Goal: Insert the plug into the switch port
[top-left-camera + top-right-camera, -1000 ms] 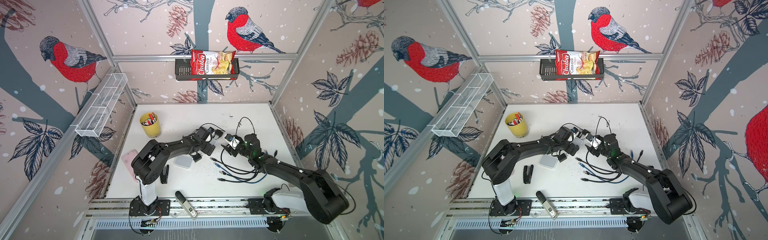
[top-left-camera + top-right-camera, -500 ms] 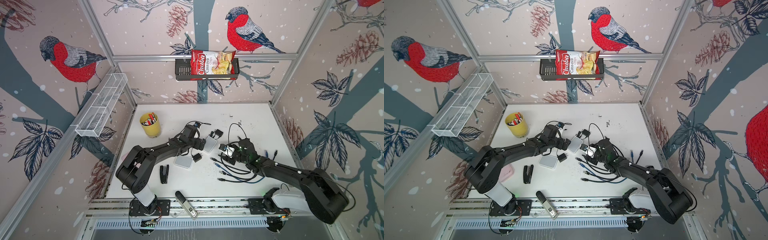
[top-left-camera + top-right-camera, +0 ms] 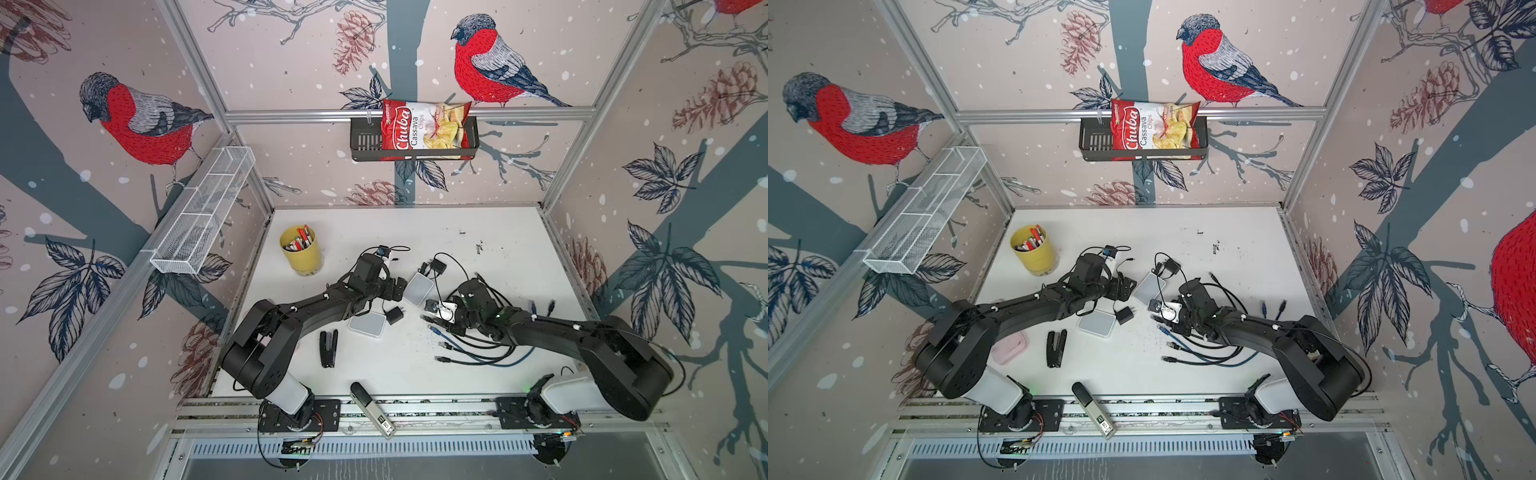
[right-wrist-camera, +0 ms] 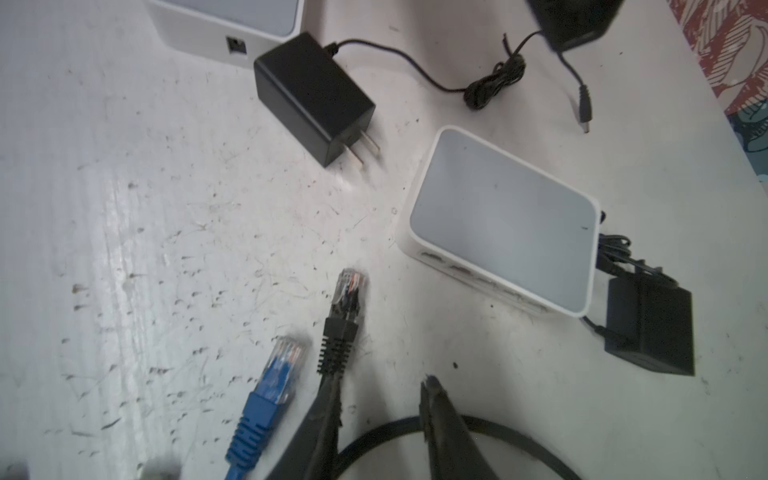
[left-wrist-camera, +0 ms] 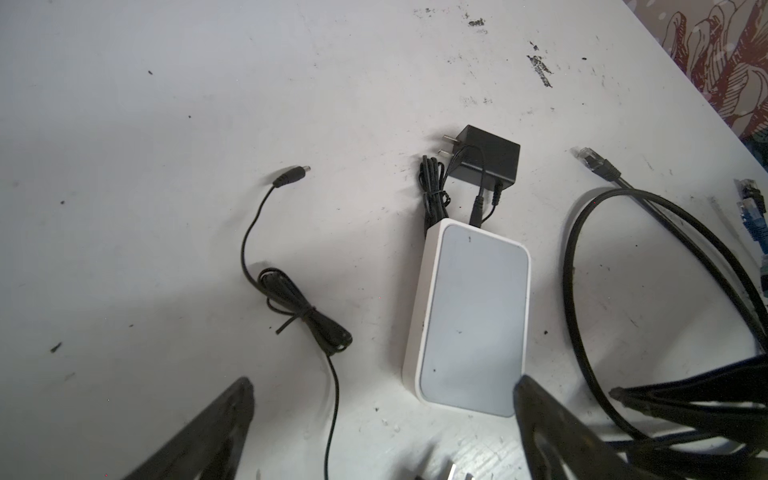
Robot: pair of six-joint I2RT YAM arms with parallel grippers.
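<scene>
The white switch lies flat on the table, its row of ports facing my right gripper; in both top views it sits mid-table. A black network plug lies on the table a short way from those ports. My right gripper is low over the table just behind it. Its jaws stand apart and one fingertip is at the plug's ribbed boot. The plug's black cable runs under the jaws. My left gripper stands wide open beside the switch's near corner, holding nothing.
A blue plug lies beside the black one, amid loose cables. A second white switch, black power adapters, a stapler, a yellow pen cup and a grey device surround the work area.
My right gripper has moved left and down to the cables, and its jaws have narrowed. The left arm has drawn back to the left, still wide open.
</scene>
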